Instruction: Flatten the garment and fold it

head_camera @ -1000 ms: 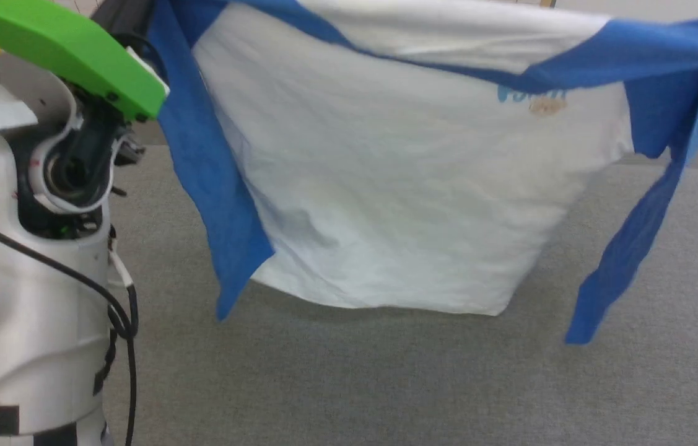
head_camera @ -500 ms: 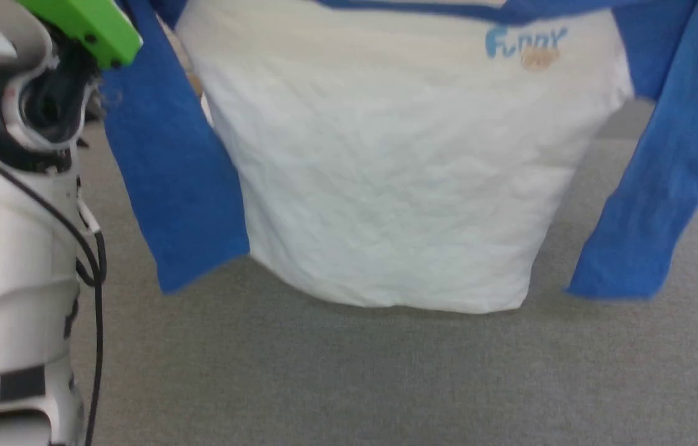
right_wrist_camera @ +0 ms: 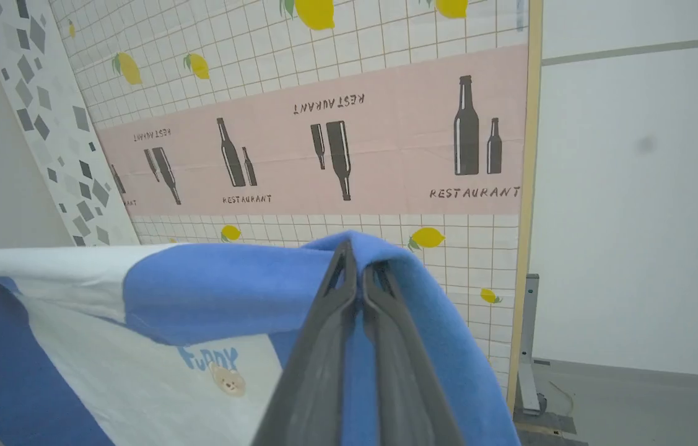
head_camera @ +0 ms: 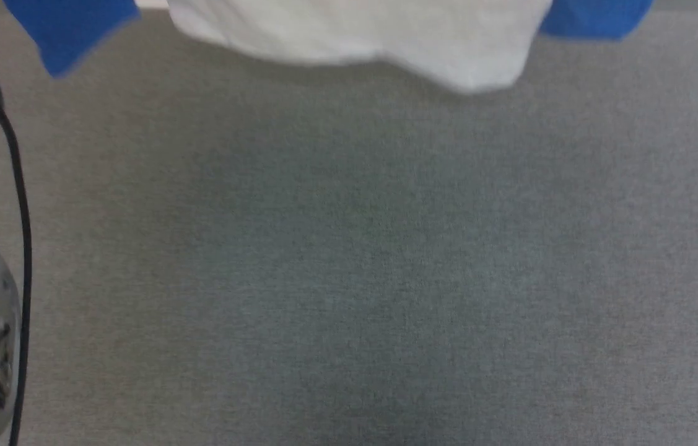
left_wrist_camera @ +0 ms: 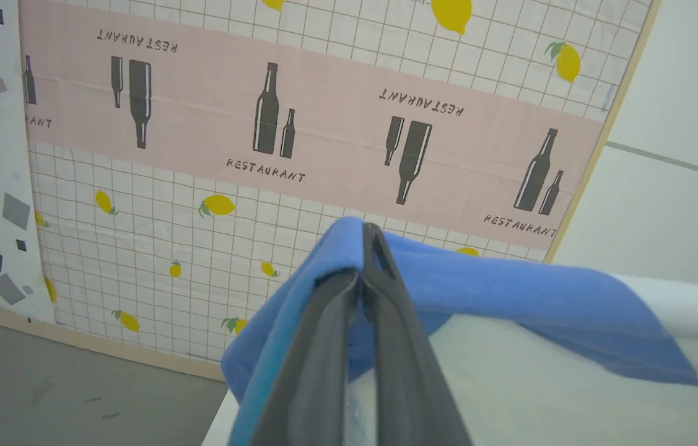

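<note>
Shirt aloft: your two arms hold the garment [right_wrist_camera: 212, 291] up by its blue shoulders, apparently clear of the grey floor [head_camera: 349, 279]. The left gripper [left_wrist_camera: 366, 260] has its fingers pressed together on a fold of blue cloth, and the right gripper [right_wrist_camera: 361, 272] pinches the opposite shoulder the same way. Held apart like this, the white body [right_wrist_camera: 138, 371] hangs open and fairly smooth, hem [head_camera: 386, 43] and sleeve ends [head_camera: 70, 31] dangling low, likely so you can lay it down flat before folding.
</note>
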You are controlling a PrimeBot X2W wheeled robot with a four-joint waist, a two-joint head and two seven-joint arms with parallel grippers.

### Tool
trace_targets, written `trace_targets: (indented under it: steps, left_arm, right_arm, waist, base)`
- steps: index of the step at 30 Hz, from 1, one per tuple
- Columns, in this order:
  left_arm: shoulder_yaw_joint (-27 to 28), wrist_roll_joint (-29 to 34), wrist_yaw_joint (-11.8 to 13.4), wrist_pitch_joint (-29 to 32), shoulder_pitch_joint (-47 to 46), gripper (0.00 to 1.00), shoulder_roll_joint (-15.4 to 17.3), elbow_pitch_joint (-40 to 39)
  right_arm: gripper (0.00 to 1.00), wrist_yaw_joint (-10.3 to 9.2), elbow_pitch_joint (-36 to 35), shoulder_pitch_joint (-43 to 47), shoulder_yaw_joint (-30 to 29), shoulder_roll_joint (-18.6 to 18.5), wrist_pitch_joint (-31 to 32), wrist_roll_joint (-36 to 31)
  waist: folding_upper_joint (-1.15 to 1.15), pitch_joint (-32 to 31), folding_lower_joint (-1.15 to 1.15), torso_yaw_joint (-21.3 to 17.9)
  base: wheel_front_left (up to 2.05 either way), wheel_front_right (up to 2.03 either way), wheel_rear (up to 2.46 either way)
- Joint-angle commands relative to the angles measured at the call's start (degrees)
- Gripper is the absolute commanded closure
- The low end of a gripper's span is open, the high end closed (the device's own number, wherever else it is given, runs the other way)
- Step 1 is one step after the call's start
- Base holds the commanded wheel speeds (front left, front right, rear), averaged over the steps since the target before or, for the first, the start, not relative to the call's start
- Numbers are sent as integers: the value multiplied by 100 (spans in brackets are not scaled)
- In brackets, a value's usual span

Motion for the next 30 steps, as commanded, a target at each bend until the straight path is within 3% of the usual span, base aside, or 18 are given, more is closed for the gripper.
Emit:
trace_targets:
  steps: [1, 9, 16, 20, 21, 26, 30]
  left_arm:
    - [72, 37, 68, -214, -254, 100, 14, 82]
    - [121, 143, -112, -1371, -925, 100, -137, 681]
    - [105, -9, -393, -1763, -787, 100, -265, 1224]
    - [127, -207, -613, -1963, -462, 100, -415, 1500]
    - [137, -404, -827, -2022, -137, 100, -555, 1663]
    - [71, -713, -1275, -2085, 754, 100, -791, 1689]
    - [16, -881, -1410, -2106, 1799, 100, -934, 1497]
  right_arm:
    - [100, -11, 159, -255, -52, -9, -251, -162]
    - [100, -11, 1089, -1290, -288, 110, -1566, -730]
    - [100, -11, 1585, -1215, -14, 40, -1944, -406]
    - [100, -11, 1659, -723, 196, -46, -2133, 38]
    - [100, -11, 1566, -235, 389, -151, -2191, 374]
    - [100, -11, 1109, 975, 695, -371, -2161, 1074]
    - [100, -11, 621, 2234, 762, -508, -2132, 1569]
  waist:
    - [0, 858, -2, -288]
    - [0, 1403, -2, -264]
    - [0, 1592, -2, -205]
    - [0, 1417, -2, -151]
    - [0, 1156, -2, -78]
    - [0, 480, -2, 71]
    - [0, -127, -2, 159]
  base:
    - [0, 0, 0]
    - [0, 0, 0]
    - [0, 0, 0]
    - [0, 0, 0]
    - [0, 0, 0]
    - [0, 0, 0]
    - [0, 0, 0]
